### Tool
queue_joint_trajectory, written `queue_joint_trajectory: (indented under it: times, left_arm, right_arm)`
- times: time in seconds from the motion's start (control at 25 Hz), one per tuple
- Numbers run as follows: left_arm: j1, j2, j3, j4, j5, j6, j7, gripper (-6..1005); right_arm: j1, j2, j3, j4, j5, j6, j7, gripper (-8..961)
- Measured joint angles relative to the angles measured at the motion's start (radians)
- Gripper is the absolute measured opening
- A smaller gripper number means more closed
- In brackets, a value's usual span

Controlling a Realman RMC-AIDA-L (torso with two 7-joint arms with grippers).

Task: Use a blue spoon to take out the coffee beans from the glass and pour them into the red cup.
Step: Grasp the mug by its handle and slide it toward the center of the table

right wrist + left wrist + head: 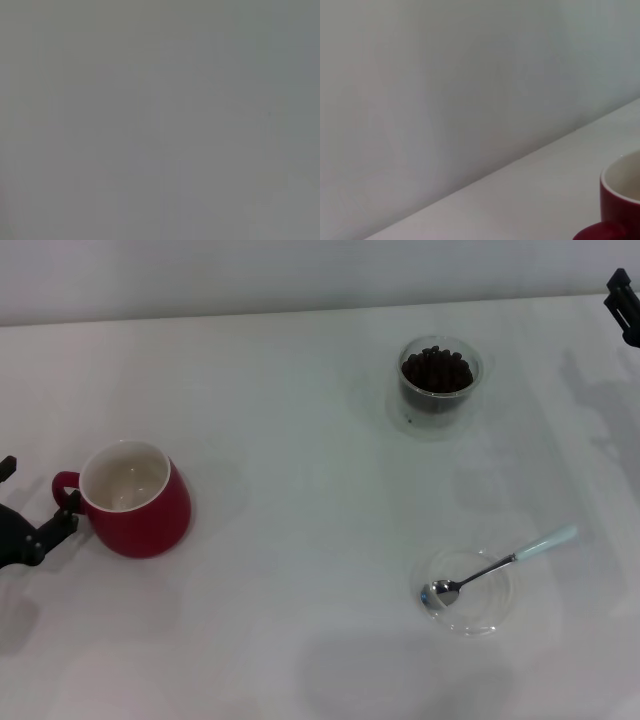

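Observation:
The red cup stands upright at the left of the white table, its white inside bare and its loop handle turned toward my left gripper. That gripper sits low just beside the handle, fingers apart and holding nothing. The left wrist view catches the cup's rim and handle at its edge. At the back right stands the glass, heaped with dark coffee beans. The blue spoon lies at the front right, its metal bowl resting in a shallow dish. My right gripper hangs at the far back right, mostly out of frame.
A flat clear dish holds the spoon's bowl at the front right. A pale wall runs along the table's far edge. The right wrist view shows only a plain grey surface.

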Motion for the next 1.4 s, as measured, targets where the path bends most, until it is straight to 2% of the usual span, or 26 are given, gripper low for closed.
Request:
queue_joint_trajectory:
  times: [0.72, 1.04, 1.4]
  left_arm:
    - [-0.004, -0.001, 0.000, 0.053, -0.026, -0.027, 0.081, 833]
    - [-0.014, -0.001, 0.000, 0.052, -0.026, -0.040, 0.099, 511]
    - [-0.031, -0.001, 0.000, 0.051, -0.025, -0.067, 0.101, 356]
  right_arm:
    - [0.002, 0.002, -0.001, -0.002, 0.002, -0.004, 0.000, 838]
    - [0.002, 0.002, -0.001, -0.003, 0.002, -0.004, 0.000, 838]
    - [0.012, 0.002, 0.002, -0.003, 0.003, -0.001, 0.000, 838]
